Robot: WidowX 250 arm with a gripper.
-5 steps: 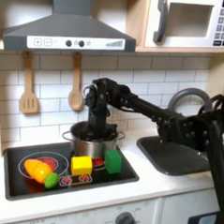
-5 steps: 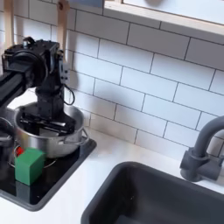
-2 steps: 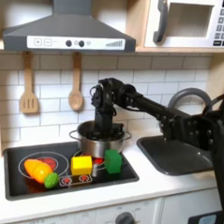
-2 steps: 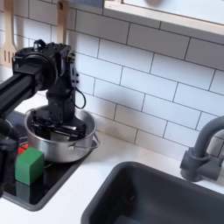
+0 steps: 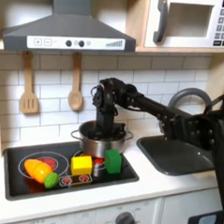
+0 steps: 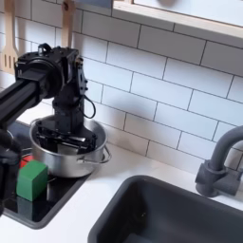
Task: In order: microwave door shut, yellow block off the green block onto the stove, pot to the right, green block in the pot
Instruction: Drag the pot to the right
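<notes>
Pot drag under way, with the green block waiting beside it.

First exterior view: we see the pot point(image 5: 102, 142) shifted right since a second ago, the gripper point(image 5: 104, 130) dipped inside it; we cannot tell its jaw state. The matte yellow block point(image 5: 81, 165) and green block point(image 5: 113, 162) rest on the black stove point(image 5: 20, 182).
Second exterior view: the shiny steel pot point(image 6: 68, 152) now overhangs the stove's edge.

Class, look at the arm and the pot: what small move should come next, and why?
Probably keep the gripper down in the pot and drag it further right, as the drag is still under way; the green block sits on the stove beside the yellow block, not yet in the pot.
</notes>
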